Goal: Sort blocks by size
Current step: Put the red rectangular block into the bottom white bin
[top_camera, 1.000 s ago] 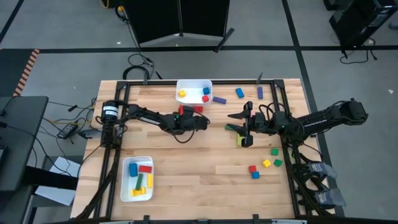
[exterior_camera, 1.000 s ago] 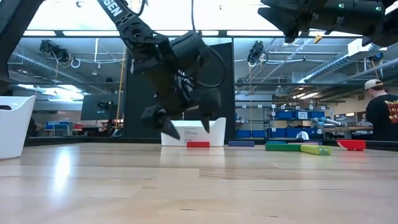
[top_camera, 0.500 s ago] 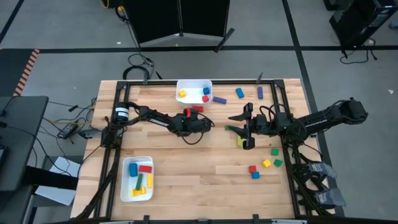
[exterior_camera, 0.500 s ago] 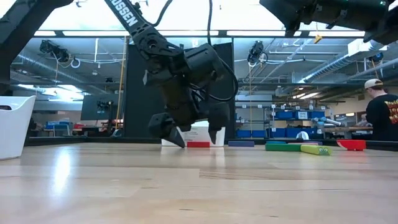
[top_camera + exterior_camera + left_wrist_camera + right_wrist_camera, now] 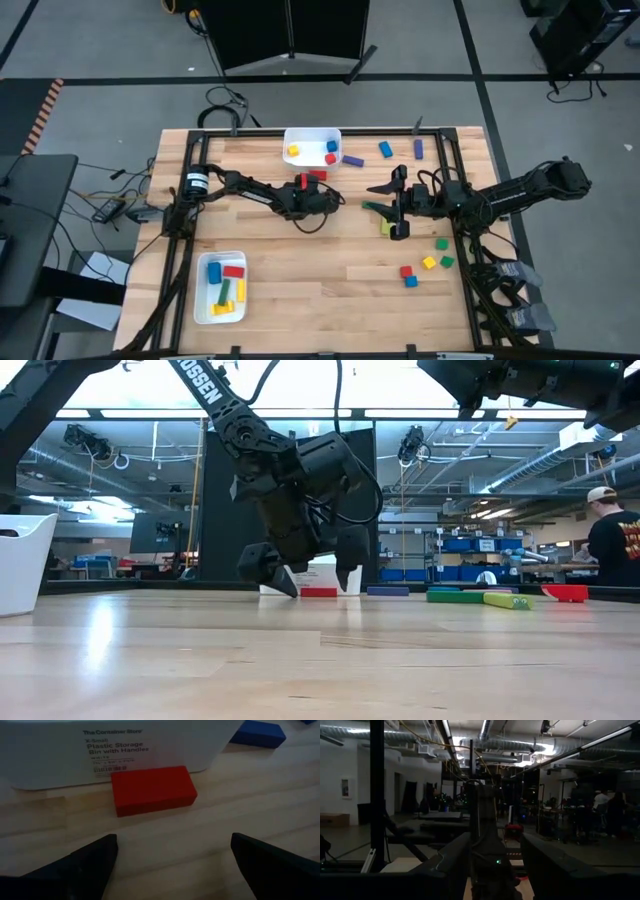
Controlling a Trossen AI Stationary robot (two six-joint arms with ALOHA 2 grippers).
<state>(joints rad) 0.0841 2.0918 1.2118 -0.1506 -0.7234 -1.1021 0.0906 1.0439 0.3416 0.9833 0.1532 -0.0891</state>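
My left gripper (image 5: 322, 196) is open and low over the table's middle. It also shows in the low view (image 5: 314, 584) and the left wrist view (image 5: 172, 855). A red bar (image 5: 152, 790) lies flat on the table just beyond its fingertips, against the near wall of a white tray (image 5: 312, 135). The bar also shows in the high view (image 5: 312, 176). My right gripper (image 5: 391, 208) is open and raised above a green bar (image 5: 373, 208) and a yellow-green block (image 5: 386, 226).
The far tray holds yellow, red and blue blocks. A second white tray (image 5: 200, 300) at the near left holds several bars. A purple bar (image 5: 352, 160) and two blue pieces (image 5: 385, 149) lie at the far right. Several small cubes (image 5: 429, 262) lie at the near right.
My left gripper has gone toward the table's right edge and down, nearer the red bar, and has stayed open. It has kept almost still in the last half second.
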